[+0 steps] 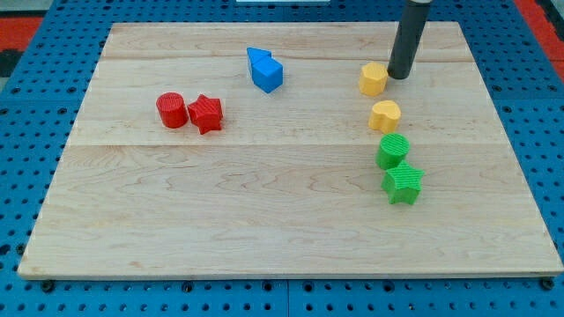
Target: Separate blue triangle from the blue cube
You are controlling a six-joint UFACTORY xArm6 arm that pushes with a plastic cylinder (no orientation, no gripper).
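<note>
Nearest the view's bottom stands the green star (403, 183), and touching it just above is the green cylinder (393, 151); both sit on the pale wooden counter (220, 220), toward the view's right. No jaws exist on this arm: it ends in a dark rod, and my tip (399, 77) rests on the counter near the view's top right, just beside the right edge of a yellow hexagonal block (374, 78), touching it or very nearly so. Below that block, slightly apart from it, lies a second yellow block (384, 115), roughly heart-shaped, which sits just above the green cylinder, so the four form a loose column. Well to the view's left of my tip, near the top middle, the blue cube (269, 75) and the blue triangle (256, 58) are pressed together, the triangle at the cube's upper left. Farther left still, the red cylinder (172, 110) and the red star (205, 113) sit side by side, touching, with the star on the right.
</note>
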